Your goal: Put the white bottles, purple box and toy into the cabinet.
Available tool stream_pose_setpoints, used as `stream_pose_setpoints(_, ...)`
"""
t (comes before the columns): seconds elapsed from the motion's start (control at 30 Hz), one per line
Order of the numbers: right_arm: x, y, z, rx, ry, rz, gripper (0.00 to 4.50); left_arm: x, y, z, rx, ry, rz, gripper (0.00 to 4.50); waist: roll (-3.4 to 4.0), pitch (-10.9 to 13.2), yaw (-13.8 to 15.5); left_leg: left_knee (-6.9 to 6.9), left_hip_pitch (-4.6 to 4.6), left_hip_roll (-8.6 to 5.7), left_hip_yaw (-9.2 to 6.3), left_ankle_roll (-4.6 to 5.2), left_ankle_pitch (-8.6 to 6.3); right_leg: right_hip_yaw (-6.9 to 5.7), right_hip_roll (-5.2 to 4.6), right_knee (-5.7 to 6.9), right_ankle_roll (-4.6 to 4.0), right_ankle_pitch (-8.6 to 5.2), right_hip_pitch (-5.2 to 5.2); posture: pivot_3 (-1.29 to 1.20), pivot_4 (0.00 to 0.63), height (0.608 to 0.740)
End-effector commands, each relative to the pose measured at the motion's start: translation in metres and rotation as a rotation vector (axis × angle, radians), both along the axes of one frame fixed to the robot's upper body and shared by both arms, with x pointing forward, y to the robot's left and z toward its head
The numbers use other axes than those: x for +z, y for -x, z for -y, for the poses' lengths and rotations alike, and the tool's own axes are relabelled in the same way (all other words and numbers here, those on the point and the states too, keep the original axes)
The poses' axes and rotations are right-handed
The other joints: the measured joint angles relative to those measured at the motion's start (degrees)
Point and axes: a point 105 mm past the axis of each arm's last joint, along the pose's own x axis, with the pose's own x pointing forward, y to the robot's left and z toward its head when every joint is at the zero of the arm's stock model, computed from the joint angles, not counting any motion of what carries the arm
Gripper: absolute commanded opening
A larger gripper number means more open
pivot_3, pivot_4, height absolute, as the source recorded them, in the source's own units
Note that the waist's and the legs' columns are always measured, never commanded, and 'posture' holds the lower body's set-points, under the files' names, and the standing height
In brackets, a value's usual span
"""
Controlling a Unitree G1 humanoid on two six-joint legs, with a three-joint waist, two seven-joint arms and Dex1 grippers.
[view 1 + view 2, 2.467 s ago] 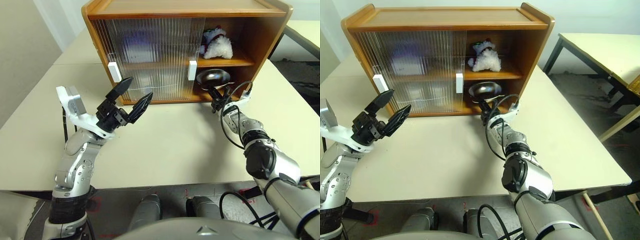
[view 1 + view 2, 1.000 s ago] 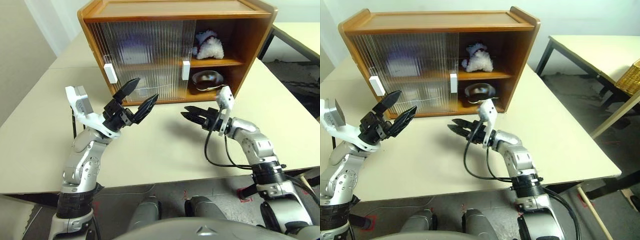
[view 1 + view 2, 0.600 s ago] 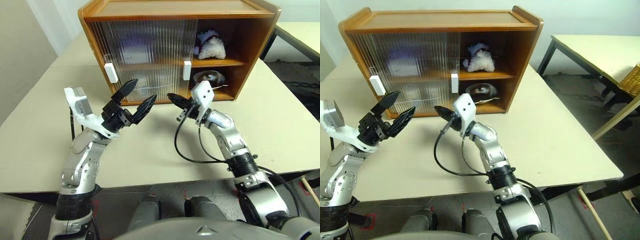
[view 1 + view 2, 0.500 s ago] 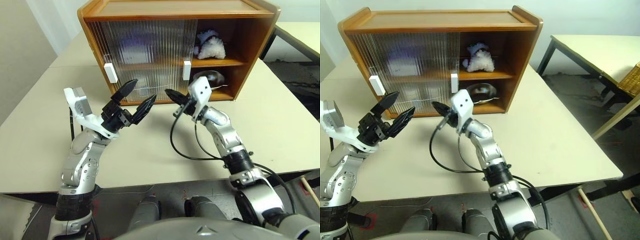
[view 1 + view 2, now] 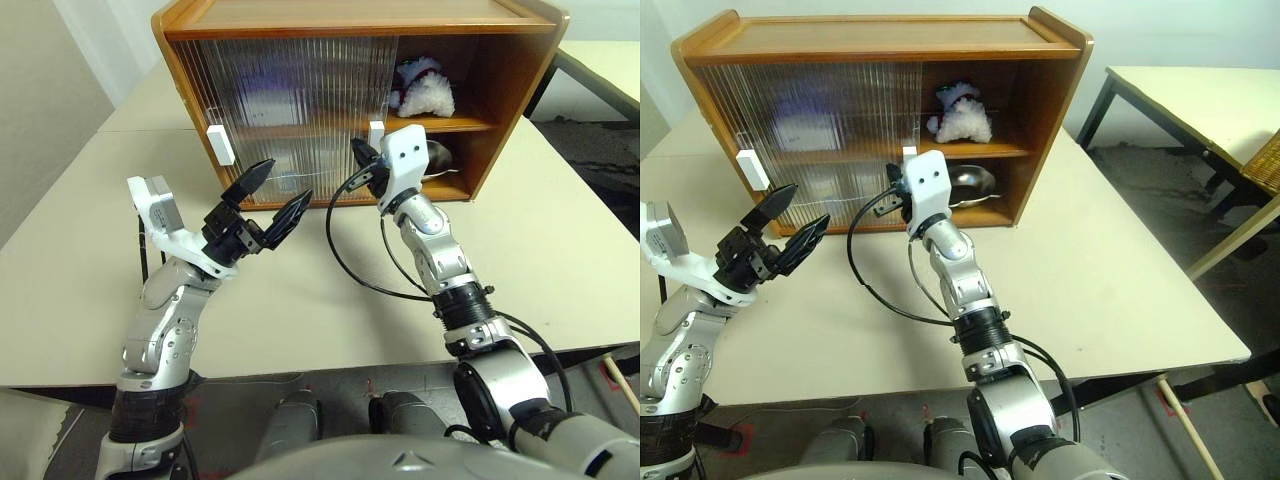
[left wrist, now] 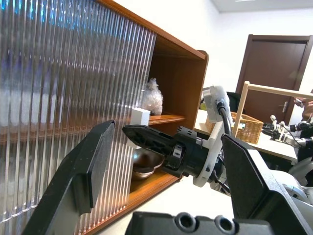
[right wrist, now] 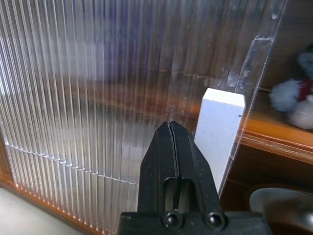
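The table [image 5: 560, 230] was a broad, matte cream slab, smooth and flat, with a second like it behind. On it stood the cabinet [image 5: 300, 15], a wide box of glossy orange-brown wood with rounded corners and a raised lip around the top, divided by one shelf into two levels. Ribbed translucent sliding doors [image 5: 290, 100] covered the left and middle of its front; through the ribs there were only blurred shapes, a purplish patch on the upper level among them, too smeared to identify. Each door carried a white rectangular block handle, one [image 5: 220, 144] at the left and one [image 7: 218, 131] at the edge of the open right bay. No print or label could be read anywhere. In the open bay, the toy [image 5: 420, 88] sat on the upper shelf, a fluffy white plush with red and bluish-green bits; its details could not be made out. Below it a shiny steel bowl [image 5: 972, 182], round and shallow, rested on the bottom board. The left end effector [image 5: 268, 195] hovered above the table in front of the closed doors, its two black tapered fingers [image 6: 90, 164] spread wide, nothing between them. The right end effector [image 7: 171, 142] had its black fingers pressed together into a single wedge with only a thin seam showing, holding nothing; its tip was close before the ribbed door, just beside the right-hand handle, whether touching I could not tell. A black cable [image 5: 345, 265] looped from its white wrist housing [image 5: 405, 155].
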Motion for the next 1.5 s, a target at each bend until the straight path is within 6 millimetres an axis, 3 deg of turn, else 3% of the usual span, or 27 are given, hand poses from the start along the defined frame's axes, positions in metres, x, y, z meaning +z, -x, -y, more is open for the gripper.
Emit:
stream_pose_setpoints(0.03, 0.001, 0.002, 0.012, -0.085, 0.006, 0.010, 0.02, 0.000, 0.002, 0.001, 0.000, -0.009, 0.010, 4.50, 0.00, 0.00, 0.05, -0.01, 0.00, 0.01, 0.00, 0.00, 0.00, -0.02, 0.00, 0.00, 0.00, 0.00, 0.00, 0.04, 0.051, 0.740)
stream_pose_setpoints(0.43, 0.007, 0.001, 0.055, -0.374, 0.036, 0.021, 0.02, 0.000, 0.002, 0.003, -0.013, -0.006, 0.006, 4.50, 0.00, 0.00, 0.00, 0.00, 0.01, 0.02, 0.00, 0.01, 0.01, 0.00, 0.01, 0.00, -0.06, -0.01, 0.00, 0.02, 0.055, 0.740)
stream_pose_setpoints(0.9, 0.004, -0.009, 0.105, -0.591, 0.031, -0.014, 0.02, 0.000, 0.000, 0.003, -0.016, -0.007, 0.007, 4.50, 0.00, 0.00, 0.03, 0.00, 0.00, 0.02, 0.01, 0.01, 0.01, 0.03, 0.01, -0.01, 0.16, -0.05, 0.01, 0.02, 0.053, 0.740)
stream_pose_setpoints(1.5, 0.015, -0.009, 0.143, -0.765, 0.057, 0.056, 0.02, 0.000, -0.001, 0.004, -0.023, -0.009, 0.010, 4.50, 0.00, 0.00, -0.09, -0.09, 0.01, 0.05, 0.01, 0.04, 0.02, 0.03, 0.04, -0.01, 0.54, 0.18, -0.03, 0.00, 0.043, 0.740)
